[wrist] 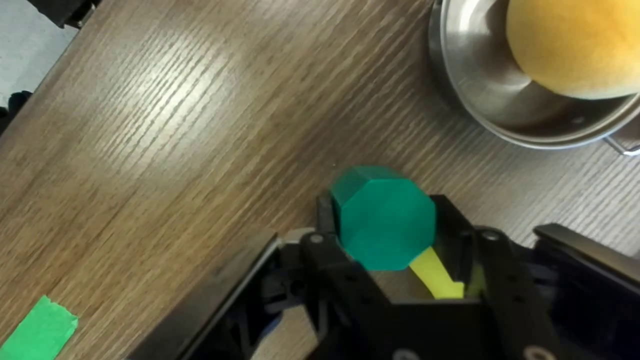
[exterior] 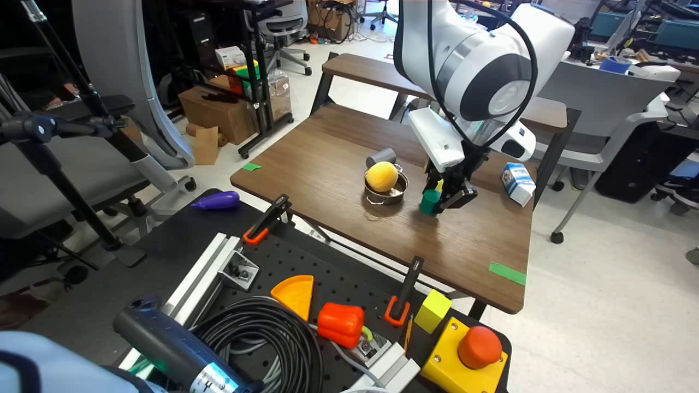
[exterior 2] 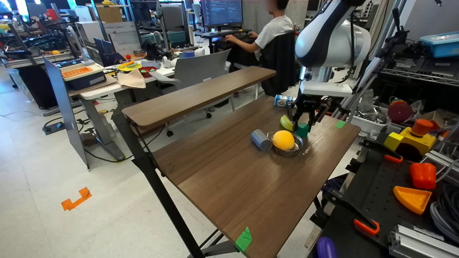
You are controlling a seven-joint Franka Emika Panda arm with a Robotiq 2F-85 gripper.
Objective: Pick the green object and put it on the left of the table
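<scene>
The small dark green block with flat sides [exterior: 429, 203] is right between the two fingers [wrist: 452, 225] of my black pincer [wrist: 383, 216]. In the wrist view I see one finger against each side of it, so I'd say the pincer has it squeezed. I can't tell if its bottom is touching the dark brown wooden table [exterior: 327, 143] or is just off it.

A yellow banana [exterior 2: 286, 122] is right by the fingertips, and one finger hides part of it from the wrist view. I can't tell if it touches the block. So I think I should go straight up first, nice and slow, so I don't drag or bump the banana.

Near the pincer, but apart from it, is a shiny round metal pan [wrist: 492, 95] with a round yellow-orange ball [wrist: 575, 45] in it. A smooth grey cylinder [exterior 2: 261, 139] lies past the pan. I guess the left of the table is out that way, past them both. That means I should lift high, over the ball, before I swing across, or I might knock it out.

The blue and white box [exterior: 517, 184] is on the other side of the pincer, well apart, so it should not get in my way.

At the end I should lower the block flat, let go gently, and go straight up so it doesn't tip.
</scene>
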